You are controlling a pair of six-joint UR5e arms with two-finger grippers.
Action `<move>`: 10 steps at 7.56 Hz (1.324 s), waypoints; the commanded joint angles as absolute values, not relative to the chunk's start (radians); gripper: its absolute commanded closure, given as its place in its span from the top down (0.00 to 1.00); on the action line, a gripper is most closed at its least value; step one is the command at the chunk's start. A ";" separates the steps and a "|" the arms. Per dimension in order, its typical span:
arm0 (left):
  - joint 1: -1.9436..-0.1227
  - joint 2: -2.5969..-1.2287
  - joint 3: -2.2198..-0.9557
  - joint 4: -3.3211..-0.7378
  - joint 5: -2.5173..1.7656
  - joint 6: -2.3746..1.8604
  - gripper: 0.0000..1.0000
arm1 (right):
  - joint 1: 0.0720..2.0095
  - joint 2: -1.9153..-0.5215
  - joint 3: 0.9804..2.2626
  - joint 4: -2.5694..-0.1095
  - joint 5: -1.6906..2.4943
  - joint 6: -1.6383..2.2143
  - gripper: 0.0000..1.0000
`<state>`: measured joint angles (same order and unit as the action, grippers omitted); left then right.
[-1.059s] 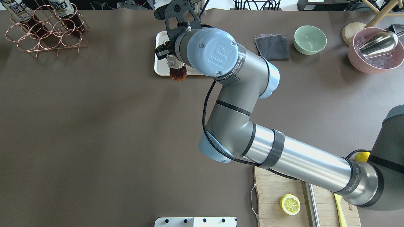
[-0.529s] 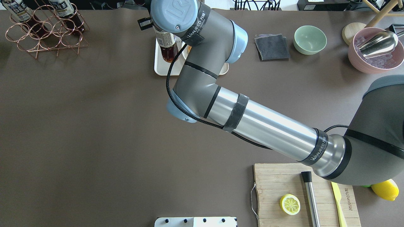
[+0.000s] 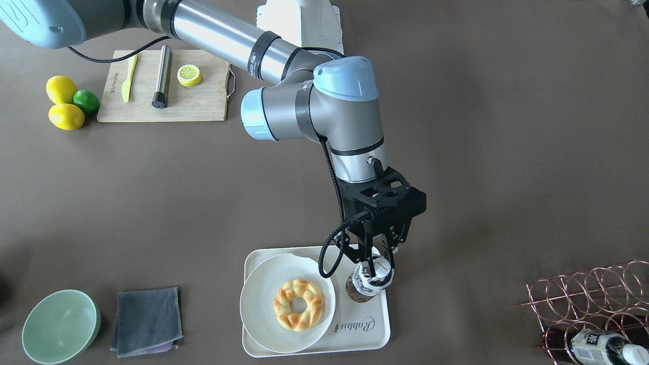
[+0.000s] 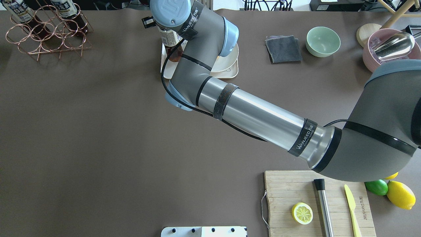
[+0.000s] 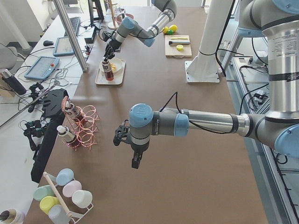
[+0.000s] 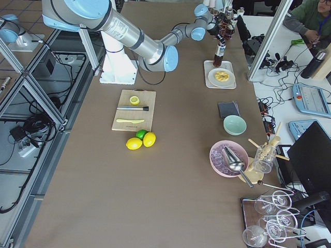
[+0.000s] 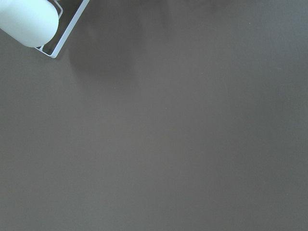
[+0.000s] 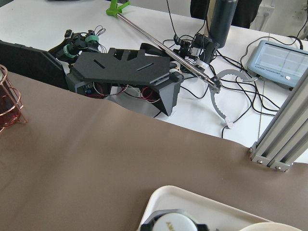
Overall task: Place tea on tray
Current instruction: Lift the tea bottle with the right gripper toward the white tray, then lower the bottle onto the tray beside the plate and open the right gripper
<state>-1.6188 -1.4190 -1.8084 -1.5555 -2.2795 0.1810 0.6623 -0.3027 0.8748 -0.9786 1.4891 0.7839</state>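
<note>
From the front-facing view, the right arm's jaws pinch the neck of the small clear plastic bottle of reddish-brown tea (image 3: 366, 284). It stands upright directly beneath them, over a corner of the cream-white rectangular tray (image 3: 380, 317); whether its base touches is unclear. A round white plate (image 3: 256, 299) lies beside the jaws. Overhead, the wrist (image 4: 171, 11) hides them. The left arm's jaws show only in the left side view; their state cannot be told.

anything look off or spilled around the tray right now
Nothing spilled. The tea stands upright on the tray, held by the right gripper, beside the plate. Only oddity: the plate overlaps the tray's rim on one side.
</note>
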 commanded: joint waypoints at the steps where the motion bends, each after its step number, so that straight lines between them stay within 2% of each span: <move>1: -1.626 -1.419 -1.812 -1.555 -2.279 0.181 1.00 | 0.663 -0.302 0.861 -0.973 1.491 0.784 0.00; 5: -1.626 -1.420 -1.812 -1.555 -2.279 0.181 1.00 | 0.663 -0.307 0.862 -0.971 1.489 0.784 0.01; 6: -1.626 -1.420 -1.812 -1.555 -2.279 0.181 1.00 | 0.661 -0.308 0.862 -0.971 1.488 0.782 0.55; 7: -1.626 -1.420 -1.812 -1.555 -2.279 0.181 1.00 | 0.661 -0.308 0.862 -0.971 1.485 0.784 0.94; 8: -1.626 -1.419 -1.812 -1.555 -2.279 0.181 1.00 | 0.664 -0.307 0.864 -0.971 1.486 0.784 0.99; 10: -1.628 -1.420 -1.813 -1.551 -2.281 0.181 1.00 | 0.707 -0.305 0.865 -0.977 1.553 0.790 1.00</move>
<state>-1.6261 -1.4194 -1.8125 -1.5551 -2.2796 0.1810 0.6725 -0.3071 0.8633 -0.9726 1.4939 0.7848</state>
